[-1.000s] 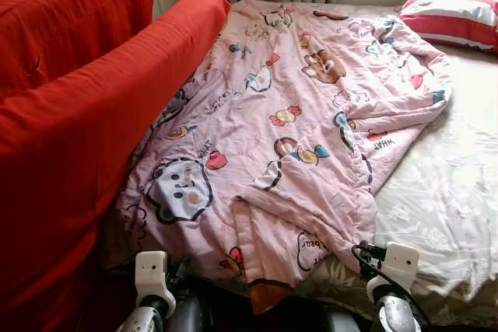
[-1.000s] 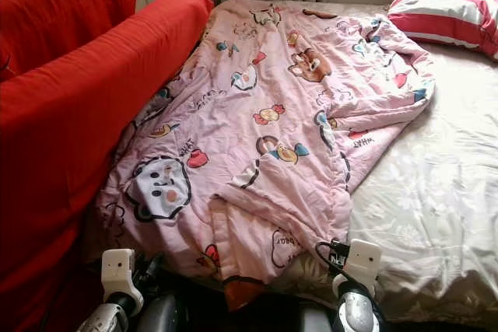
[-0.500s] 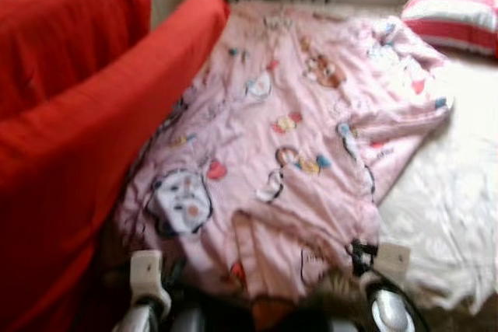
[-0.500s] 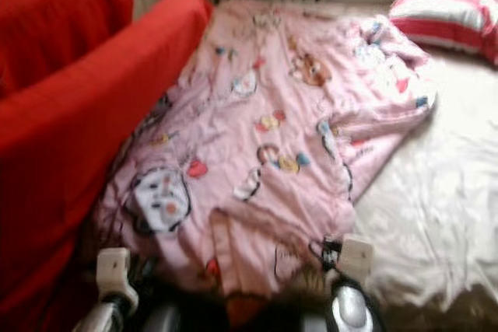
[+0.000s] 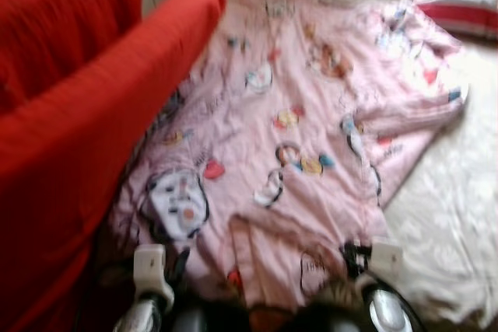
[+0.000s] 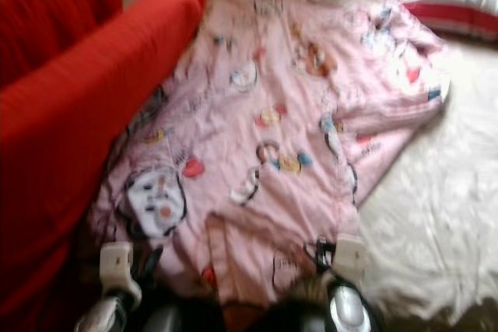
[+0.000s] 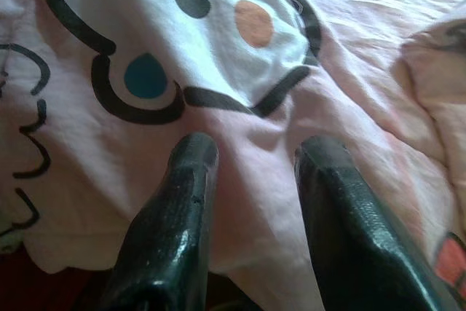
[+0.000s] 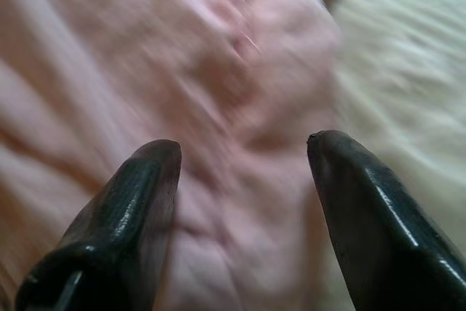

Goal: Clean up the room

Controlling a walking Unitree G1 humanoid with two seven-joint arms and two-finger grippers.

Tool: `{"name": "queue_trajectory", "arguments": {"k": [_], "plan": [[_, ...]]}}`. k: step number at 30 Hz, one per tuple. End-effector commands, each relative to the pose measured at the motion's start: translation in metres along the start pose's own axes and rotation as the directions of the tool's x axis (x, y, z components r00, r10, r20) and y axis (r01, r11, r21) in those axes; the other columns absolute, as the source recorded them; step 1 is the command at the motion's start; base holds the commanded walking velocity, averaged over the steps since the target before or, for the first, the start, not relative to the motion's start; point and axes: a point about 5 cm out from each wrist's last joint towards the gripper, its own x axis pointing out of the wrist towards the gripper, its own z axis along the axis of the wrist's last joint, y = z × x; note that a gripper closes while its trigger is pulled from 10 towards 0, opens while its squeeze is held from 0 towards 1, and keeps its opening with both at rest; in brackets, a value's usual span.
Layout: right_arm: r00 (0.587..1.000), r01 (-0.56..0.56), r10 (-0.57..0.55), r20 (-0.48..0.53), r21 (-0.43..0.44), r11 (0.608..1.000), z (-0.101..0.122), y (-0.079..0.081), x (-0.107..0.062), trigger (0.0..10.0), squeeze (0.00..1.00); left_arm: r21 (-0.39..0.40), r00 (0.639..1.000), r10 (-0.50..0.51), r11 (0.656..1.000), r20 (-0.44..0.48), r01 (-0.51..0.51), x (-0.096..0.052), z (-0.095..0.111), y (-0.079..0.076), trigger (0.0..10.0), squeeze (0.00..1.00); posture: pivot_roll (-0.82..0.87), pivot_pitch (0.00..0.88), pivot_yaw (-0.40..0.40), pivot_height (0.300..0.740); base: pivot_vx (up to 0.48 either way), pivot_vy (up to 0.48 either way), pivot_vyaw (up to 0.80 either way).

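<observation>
The head view has dipped closer over the rumpled pink cartoon-print quilt (image 5: 296, 130); left gripper (image 7: 251, 152) and right gripper (image 8: 244, 147), both spread, hover at six o'clock, suggesting straightening comes next.

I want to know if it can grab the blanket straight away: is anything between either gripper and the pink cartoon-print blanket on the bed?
Nothing visible. The left gripper and the right gripper are open, directly over the pink cartoon-print blanket.
</observation>
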Motion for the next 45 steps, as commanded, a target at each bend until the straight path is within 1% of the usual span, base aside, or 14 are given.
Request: {"name": "queue_trajectory", "arguments": {"k": [1,7,9,11,15,24,28,31,35,36,37,38,41,45], "plan": [[0.999,-0.006,0.005,-0.053,-0.007,1.000,-0.012,0.000,-0.006,10.0,0.00,0.003,0.999,0.019,1.000,-0.033,-0.019,-0.007,-0.009,0.005,10.0,0.00,-0.04,0.214,0.043,0.600,0.000,0.000,0.00],[0.997,-0.017,0.017,-0.072,-0.002,1.000,-0.015,-0.002,-0.006,10.0,0.00,0.005,0.999,0.015,1.000,-0.034,-0.015,-0.008,-0.010,0.005,10.0,0.00,-0.04,0.210,0.045,0.600,0.000,0.000,0.00],[0.994,-0.049,0.050,-0.099,0.011,0.999,-0.018,0.000,-0.006,10.0,0.00,0.006,0.999,0.013,1.000,-0.032,-0.012,-0.008,-0.009,0.005,10.0,0.00,-0.04,0.208,0.045,0.600,0.000,0.000,0.00],[0.993,-0.054,0.055,-0.103,0.015,0.998,-0.018,0.000,-0.006,10.0,0.00,0.006,0.999,0.012,1.000,-0.031,-0.012,-0.008,-0.009,0.004,10.0,0.00,-0.04,0.208,0.045,0.600,0.000,0.000,0.00],[0.987,-0.068,0.065,-0.150,-0.017,0.998,-0.020,-0.002,-0.005,10.0,0.00,0.007,0.999,0.010,1.000,-0.033,-0.010,-0.008,-0.009,0.004,10.0,0.00,-0.04,0.212,0.046,0.600,0.000,0.000,0.00],[0.976,-0.108,0.108,-0.191,0.013,0.994,-0.015,-0.001,0.002,10.0,0.00,0.007,0.999,0.010,1.000,-0.034,-0.010,-0.007,-0.009,0.004,10.0,0.00,-0.03,0.225,0.049,0.600,0.000,0.000,0.00],[0.962,-0.061,0.079,-0.260,0.076,0.995,-0.021,-0.005,0.001,10.0,0.00,0.008,0.999,0.012,1.000,-0.035,-0.011,-0.008,-0.009,0.005,10.0,0.00,-0.02,0.230,0.051,0.600,0.000,0.000,0.00],[0.939,-0.016,0.062,-0.337,0.137,0.990,-0.032,-0.007,-0.003,10.0,0.00,0.009,0.999,0.012,1.000,-0.036,-0.011,-0.008,-0.009,0.005,10.0,0.00,-0.02,0.231,0.053,0.600,0.000,0.000,0.00],[0.924,-0.025,0.083,-0.373,0.158,0.987,-0.040,-0.004,-0.008,10.0,0.00,0.010,0.999,0.011,1.000,-0.037,-0.011,-0.008,-0.009,0.006,10.0,0.00,-0.02,0.235,0.056,0.600,0.000,0.000,0.00],[0.924,-0.031,0.090,-0.371,0.162,0.986,-0.041,-0.003,-0.009,9.4,0.00,0.010,0.999,0.011,1.000,-0.037,-0.011,-0.009,-0.009,0.006,10.0,0.00,-0.01,0.235,0.056,0.600,0.000,0.000,0.00],[0.924,-0.034,0.094,-0.370,0.165,0.986,-0.041,-0.003,-0.009,4.2,0.00,0.011,0.999,0.011,1.000,-0.037,-0.011,-0.009,-0.009,0.006,10.0,0.00,-0.01,0.236,0.057,0.600,0.000,0.000,0.00],[0.925,-0.035,0.097,-0.368,0.171,0.985,-0.041,-0.002,-0.010,0.0,0.00,0.012,0.999,0.011,1.000,-0.038,-0.011,-0.009,-0.009,0.006,10.0,0.00,-0.01,0.237,0.057,0.600,0.000,0.000,0.00],[0.930,-0.045,0.111,-0.349,0.192,0.980,-0.039,0.000,-0.008,0.0,0.00,0.014,0.999,0.012,1.000,-0.041,-0.011,-0.009,-0.009,0.007,10.0,0.00,-0.01,0.237,0.059,0.600,0.000,0.000,0.00],[0.933,-0.053,0.117,-0.340,0.193,0.980,-0.036,0.001,-0.006,0.0,0.00,0.015,0.999,0.010,1.000,-0.044,-0.009,-0.010,-0.010,0.007,10.0,0.00,-0.02,0.237,0.059,0.600,0.000,0.000,0.00]]}}
